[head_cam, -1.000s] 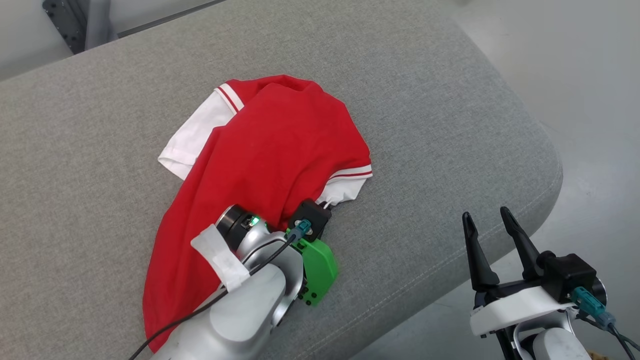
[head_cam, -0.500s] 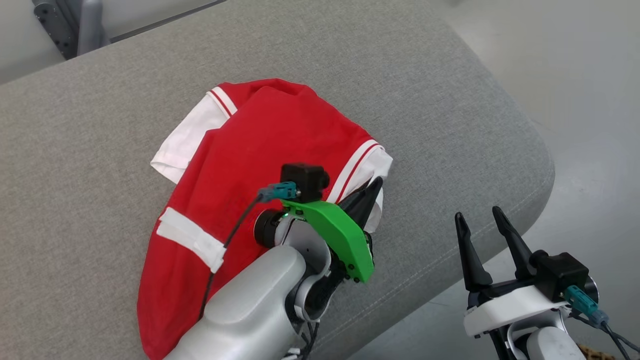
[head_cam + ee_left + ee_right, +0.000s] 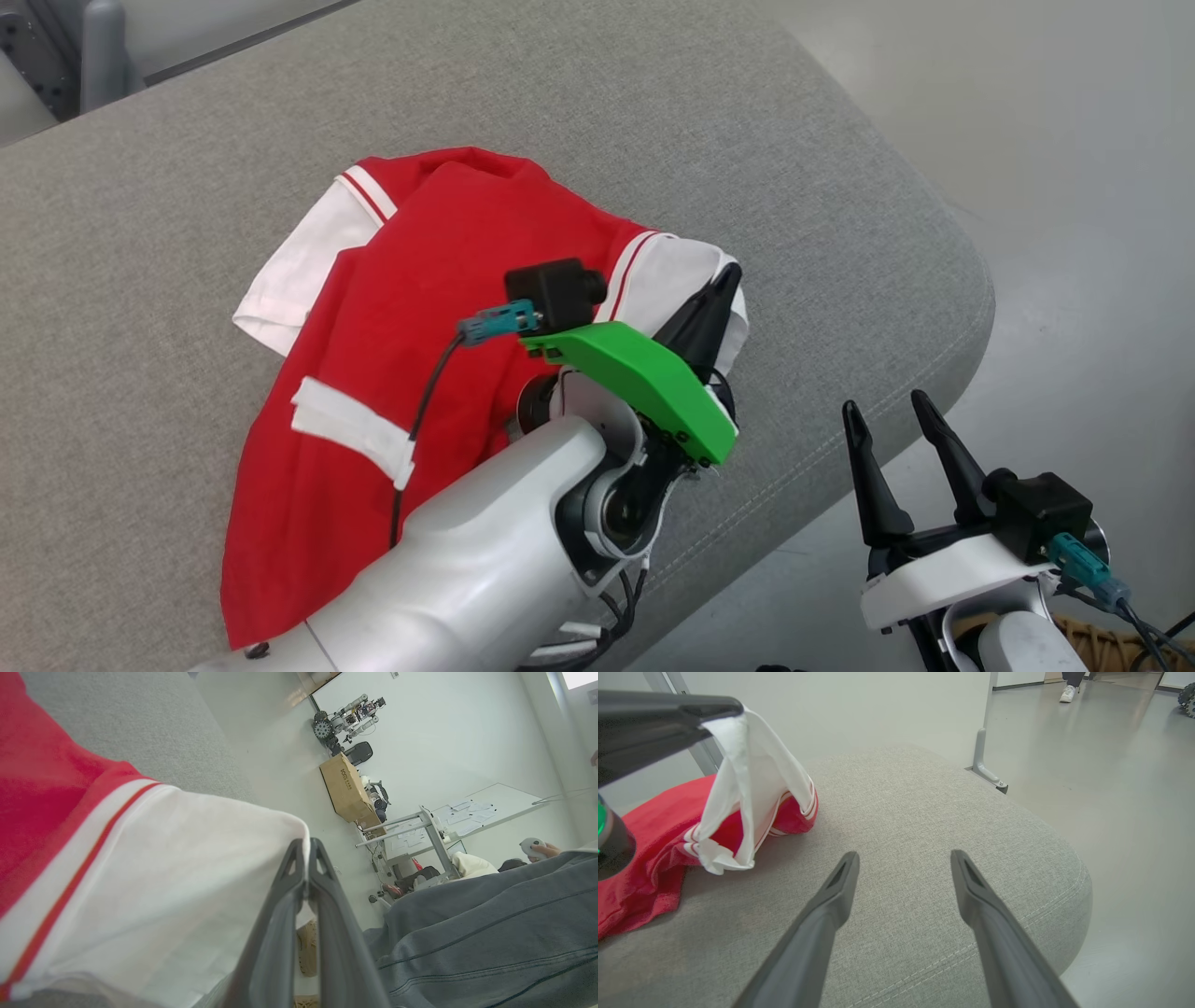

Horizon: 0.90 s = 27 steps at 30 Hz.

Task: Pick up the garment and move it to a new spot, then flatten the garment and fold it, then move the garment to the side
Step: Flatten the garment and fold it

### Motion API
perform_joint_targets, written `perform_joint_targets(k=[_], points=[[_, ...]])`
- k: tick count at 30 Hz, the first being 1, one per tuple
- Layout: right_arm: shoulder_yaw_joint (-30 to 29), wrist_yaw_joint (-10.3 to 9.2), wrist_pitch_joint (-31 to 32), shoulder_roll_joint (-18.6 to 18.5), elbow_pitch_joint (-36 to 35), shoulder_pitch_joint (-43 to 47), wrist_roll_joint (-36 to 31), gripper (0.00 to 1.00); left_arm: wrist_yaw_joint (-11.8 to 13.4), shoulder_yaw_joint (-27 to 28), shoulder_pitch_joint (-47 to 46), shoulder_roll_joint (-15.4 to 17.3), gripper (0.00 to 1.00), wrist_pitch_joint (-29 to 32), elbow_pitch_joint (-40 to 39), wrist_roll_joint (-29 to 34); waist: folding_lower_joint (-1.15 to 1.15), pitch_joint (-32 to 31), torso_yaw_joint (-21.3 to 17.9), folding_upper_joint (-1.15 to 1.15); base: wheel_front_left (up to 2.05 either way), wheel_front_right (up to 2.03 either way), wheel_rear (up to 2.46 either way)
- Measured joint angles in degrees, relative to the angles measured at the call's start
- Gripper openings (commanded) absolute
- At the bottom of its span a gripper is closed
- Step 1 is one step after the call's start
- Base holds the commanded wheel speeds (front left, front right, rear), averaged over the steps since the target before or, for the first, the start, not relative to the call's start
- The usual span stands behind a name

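- The grey fabric-covered table [image 3: 840, 187] carries the garment [image 3: 420, 308], and pale floor [image 3: 1074, 233] lies past its rounded edge.
- The left wrist view shows a cardboard box [image 3: 348, 793] and a white desk [image 3: 472, 812] with papers far off. The right wrist view shows a person's foot [image 3: 1066, 693] in a white shoe.
- In the head view, the left arm's pale forearm [image 3: 467, 579] lies across the garment's near part and hides it.
- The right hand [image 3: 882, 403] hangs off the table's near right edge, its fingers spread and holding nothing, well apart from the garment.
- The left hand [image 3: 726, 280] pinches the edge of a white sleeve [image 3: 663, 271], lifted off the table.
- The garment is a crumpled red shirt lying left of the table's middle. Its white sleeves have red stripes, and the other sleeve [image 3: 280, 280] lies flat.
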Motion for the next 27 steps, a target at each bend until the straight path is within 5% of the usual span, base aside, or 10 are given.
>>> perform_joint_targets(k=[9,11,12,13,24,27], points=[[1.2,0.0,0.0,0.0,0.3,-0.4,0.5,1.0,-0.2,-11.8,-2.6,-0.1,0.0,-0.6,4.8,9.5,0.0,0.5,-0.6,0.0,0.0,0.0,0.0],[1.3,0.0,0.0,0.0,0.3,-0.8,0.7,1.0,-0.3,-12.1,-2.3,0.0,0.44,-0.2,5.5,10.8,0.0,0.9,-0.7,0.0,0.0,0.0,0.0],[1.3,0.0,0.0,0.0,0.3,-0.9,0.9,1.0,-0.5,-12.2,-1.9,0.0,0.88,0.0,5.6,11.7,0.0,1.1,-0.7,0.0,0.0,0.0,0.0],[1.3,0.0,0.0,0.0,0.2,-1.0,1.1,1.0,-0.8,-12.3,-1.5,0.0,1.0,0.0,5.6,12.4,0.0,1.3,-0.8,0.0,0.0,0.0,0.0],[-0.6,0.0,0.0,0.0,-0.6,-0.9,0.8,1.0,-3.1,-10.4,-3.8,-0.1,1.0,-0.6,-0.7,11.7,0.0,1.7,1.5,0.0,0.0,0.0,0.0],[-1.8,0.0,0.0,0.0,-1.8,-0.8,-0.1,1.0,-2.5,-6.6,-4.4,-0.1,1.0,-0.7,-0.8,17.2,0.0,1.6,3.0,0.0,0.0,0.0,0.0]])
